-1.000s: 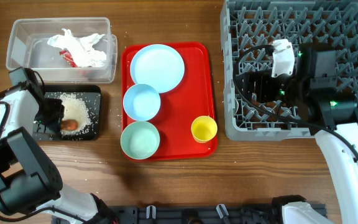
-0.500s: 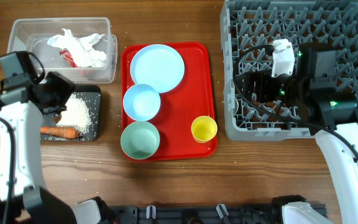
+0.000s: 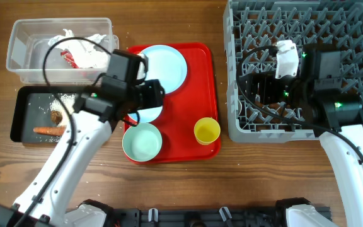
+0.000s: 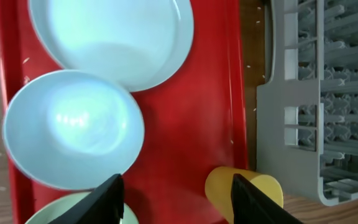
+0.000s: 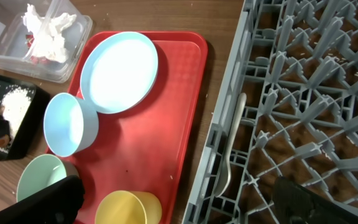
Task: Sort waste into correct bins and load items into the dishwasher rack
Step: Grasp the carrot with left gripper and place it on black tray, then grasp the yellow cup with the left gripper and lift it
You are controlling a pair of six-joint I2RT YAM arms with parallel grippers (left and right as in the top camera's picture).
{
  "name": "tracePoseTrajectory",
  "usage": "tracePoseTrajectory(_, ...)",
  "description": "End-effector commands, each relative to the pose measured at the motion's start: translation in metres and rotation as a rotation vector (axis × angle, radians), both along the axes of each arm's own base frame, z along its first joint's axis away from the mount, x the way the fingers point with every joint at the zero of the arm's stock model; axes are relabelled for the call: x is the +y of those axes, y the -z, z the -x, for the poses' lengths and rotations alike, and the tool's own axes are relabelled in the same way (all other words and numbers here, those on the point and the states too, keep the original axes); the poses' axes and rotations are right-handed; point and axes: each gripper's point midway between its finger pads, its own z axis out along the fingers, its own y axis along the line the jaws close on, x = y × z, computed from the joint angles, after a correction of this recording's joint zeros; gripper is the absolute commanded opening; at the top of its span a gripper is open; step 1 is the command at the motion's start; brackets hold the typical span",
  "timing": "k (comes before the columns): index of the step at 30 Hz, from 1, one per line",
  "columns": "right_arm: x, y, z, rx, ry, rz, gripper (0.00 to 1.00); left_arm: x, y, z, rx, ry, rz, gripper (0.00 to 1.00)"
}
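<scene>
The left gripper point(image 4: 176, 186) hangs above the red serving tray point(image 4: 211, 112). Its two fingers point(image 4: 107, 202) are spread about halfway and there is nothing between them. In the left wrist view the pale blue bowl point(image 4: 73, 127) lies under it at the left side, and the yellow cup point(image 4: 244, 194) stands at the lower right, near the edge of the tray. The pale blue plate point(image 4: 110, 37) is just beside the bowl (touching or not, I cannot tell). Of the pale green bowl point(image 4: 73, 214) only the rim shows, at the bottom edge. All four dishes stand on the red tray.

The right gripper point(image 5: 178, 186) hovers over the left border of the dishwasher rack point(image 3: 333, 19). Its jaws are wide apart and also hold nothing.

The waste is at the far left of the table. The crumpled white napkin point(image 3: 80, 45) and the red wrapper point(image 3: 70, 60) lie inside the clear tub point(image 3: 17, 63). The black tray point(image 3: 21, 120) sits just beside the tub, on the side nearer to the robot. In it lie the orange carrot point(image 3: 49, 130), the small brown lump point(image 3: 57, 117) and a patch of white rice grains point(image 3: 65, 101), close together
</scene>
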Motion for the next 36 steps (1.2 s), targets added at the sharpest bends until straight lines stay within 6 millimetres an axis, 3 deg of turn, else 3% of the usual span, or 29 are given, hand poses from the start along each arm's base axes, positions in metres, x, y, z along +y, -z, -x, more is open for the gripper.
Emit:
tracePoseTrajectory(1, -0.001, -0.006, -0.004, -0.008, 0.016, -0.005, 1.0, -0.042, 0.027, -0.003, 0.016, 0.117, -0.04, 0.56)
tracePoseTrajectory(6, -0.001, -0.006, -0.004, -0.008, 0.015, -0.004, 1.0, -0.104, 0.06, 0.008, 0.035, 0.262, -0.052, 0.56)
tracePoseTrajectory(10, -0.001, -0.006, -0.004, -0.009, 0.014, -0.003, 1.0, -0.118, 0.1, 0.024, 0.126, 0.317, -0.108, 0.52)
tracePoseTrajectory(12, -0.002, -0.005, -0.004, -0.009, 0.018, 0.002, 1.0, -0.121, 0.115, 0.031, 0.164, 0.33, -0.131, 0.44)
tracePoseTrajectory(15, -0.004, -0.005, -0.005, -0.01, 0.026, 0.011, 1.0, -0.108, 0.13, 0.042, 0.236, 0.325, -0.192, 0.28)
tracePoseTrajectory(19, -0.004, -0.005, -0.005, -0.01, 0.027, 0.011, 1.0, -0.105, 0.124, 0.033, 0.217, 0.303, -0.2, 0.31)
tracePoseTrajectory(22, -0.004, -0.005, -0.005, -0.01, 0.026, 0.011, 1.0, -0.104, 0.087, 0.009, 0.171, 0.303, -0.188, 0.36)
tracePoseTrajectory(24, -0.004, -0.005, -0.005, -0.01, 0.027, 0.011, 1.0, -0.106, 0.068, 0.006, 0.151, 0.345, -0.199, 0.39)
tracePoseTrajectory(25, -0.004, -0.005, -0.005, -0.009, 0.026, 0.011, 1.0, -0.111, 0.064, 0.015, 0.158, 0.409, -0.199, 0.4)
tracePoseTrajectory(29, -0.004, -0.005, -0.005, -0.009, 0.026, 0.011, 1.0, -0.114, 0.081, 0.054, 0.234, 0.553, -0.276, 0.4)
tracePoseTrajectory(34, -0.004, -0.005, -0.005, -0.01, 0.027, 0.011, 1.0, -0.101, 0.11, 0.078, 0.307, 0.57, -0.33, 0.39)
tracePoseTrajectory(36, -0.004, -0.005, -0.005, -0.009, 0.027, 0.01, 1.0, -0.099, 0.116, 0.079, 0.309, 0.57, -0.332, 0.33)
